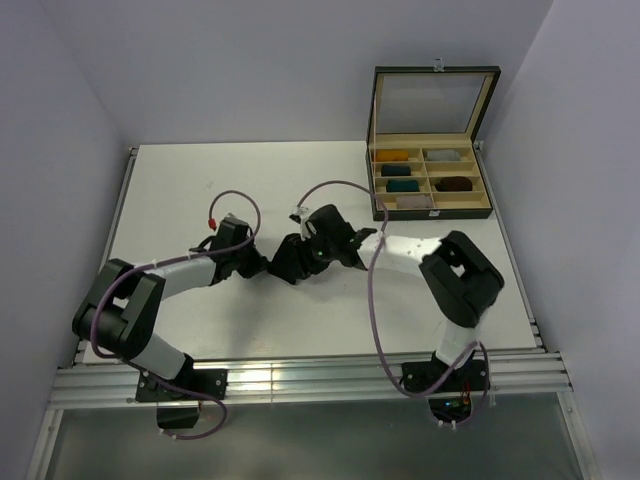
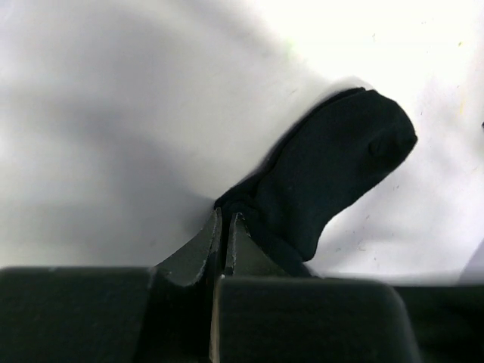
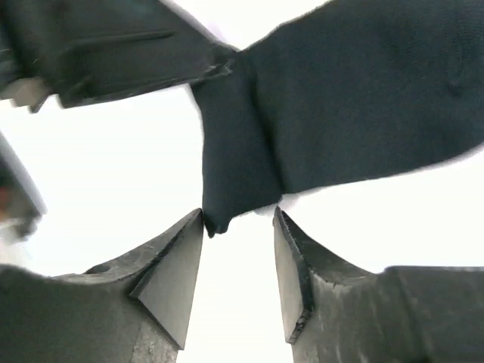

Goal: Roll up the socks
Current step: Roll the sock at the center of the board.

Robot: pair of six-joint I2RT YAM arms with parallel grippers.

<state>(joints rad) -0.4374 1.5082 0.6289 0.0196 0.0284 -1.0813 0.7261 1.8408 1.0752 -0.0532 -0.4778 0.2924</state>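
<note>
A plain black sock point(image 1: 289, 264) lies flat on the white table point(image 1: 200, 190) between my two grippers. In the left wrist view the black sock point(image 2: 333, 170) stretches up and right from my left gripper point(image 2: 225, 219), whose jaws are shut on its near edge. In the right wrist view the sock point(image 3: 348, 98) lies across the top, with a folded corner hanging down to my right gripper point(image 3: 238, 215). That gripper is open, and the corner touches the left fingertip point(image 3: 193, 227). The left gripper point(image 3: 136, 45) pinches the sock's far corner. The brown striped sock is not in view.
An open compartment box point(image 1: 482, 212) stands at the back right, lid upright. It holds rolled bundles: mustard point(image 1: 397, 155), grey point(image 1: 447, 155), teal point(image 1: 400, 186) and darker ones. Purple cables loop over both arms. The table's near edge has metal rails point(image 1: 300, 380).
</note>
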